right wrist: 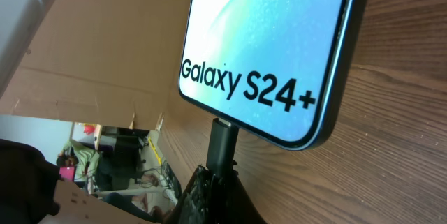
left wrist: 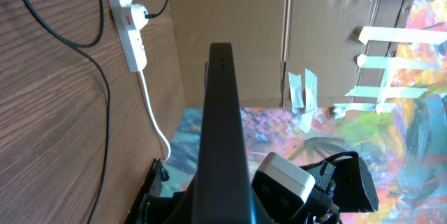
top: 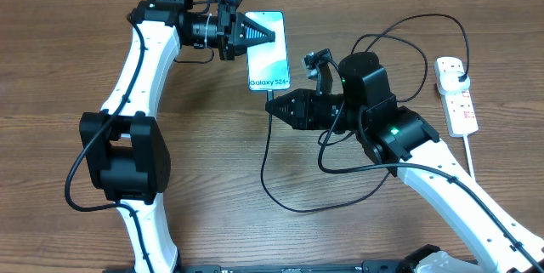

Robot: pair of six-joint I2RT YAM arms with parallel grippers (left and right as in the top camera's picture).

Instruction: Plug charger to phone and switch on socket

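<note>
1. Here the right arm comes in from the near right, its right gripper pinching the charger tip against the phone at its near edge
2. The left gripper lies over the phone's far part; clamped or not, I cannot tell
3. The socket sits near the right edge, well apart
4. Bare table lies left of the phone; cable loops fill the near right

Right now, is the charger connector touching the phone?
Touching. The right wrist view shows the charger connector meeting the bottom edge of the phone, with no gap.
</note>
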